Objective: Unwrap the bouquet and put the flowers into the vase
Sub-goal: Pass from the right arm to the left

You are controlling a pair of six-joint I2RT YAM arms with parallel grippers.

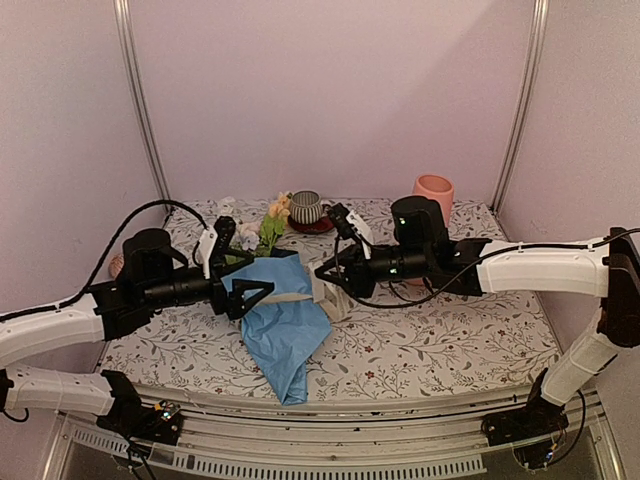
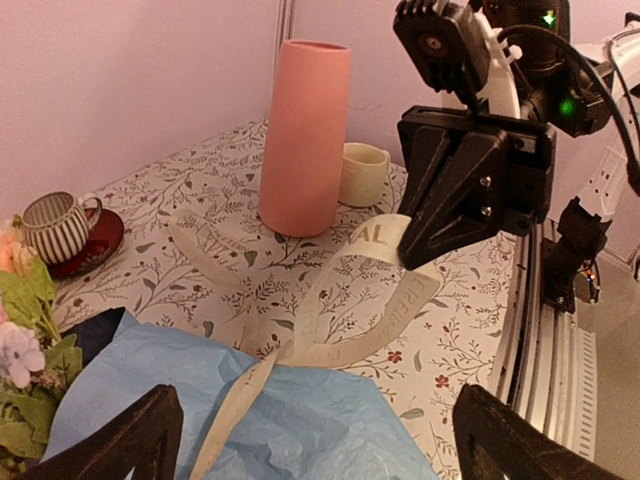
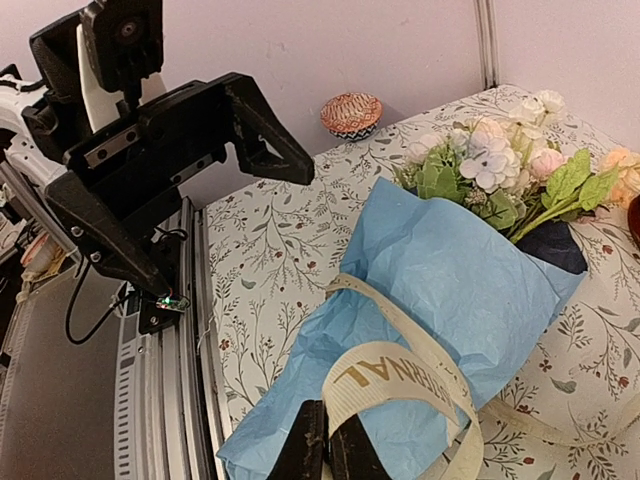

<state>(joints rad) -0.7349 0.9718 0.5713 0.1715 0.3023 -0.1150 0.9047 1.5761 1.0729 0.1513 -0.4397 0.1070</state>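
My right fingers (image 3: pixel 325 450) are pinched shut on the cream ribbon (image 3: pixel 390 375), above the right edge of the bouquet (image 1: pixel 285 320). I hold it there because the ribbon is what binds the wrap: pulling it away from the bouquet should, I judge, loosen the tie. It is a flat woven band printed with letters, stiff enough to stand up in an arching loop rather than flop. One end trails loose on the tabletop (image 1: pixel 450 340) beside the bouquet.

My left fingers (image 2: pixel 130 440) are spread wide and hold nothing. They hang well above the bouquet's wrapped lower half, one to each side, ready, I think, to pin it down while the other hand tugs.

The blue paper (image 3: pixel 450 270) is thin, matte and crinkled, folded into a loose cone that will crush or tear easily. Its narrow end hangs past the near edge of the tabletop. The flowers (image 3: pixel 490 160) spill from the wide end, soft cream, white, pink and lilac heads among green leaves, lying flat and pointing away from me.

The vase (image 2: pixel 303 140) stands upright well apart from the bouquet, farther back and to its right: a tall, smooth, salmon-pink cylinder with a wide mouth. A cream mug (image 2: pixel 362 172) sits just behind it. A striped cup (image 2: pixel 55 222) on a red saucer (image 2: pixel 100 240) stands just beyond the bouquet's flower heads. Nothing is unwrapped yet.
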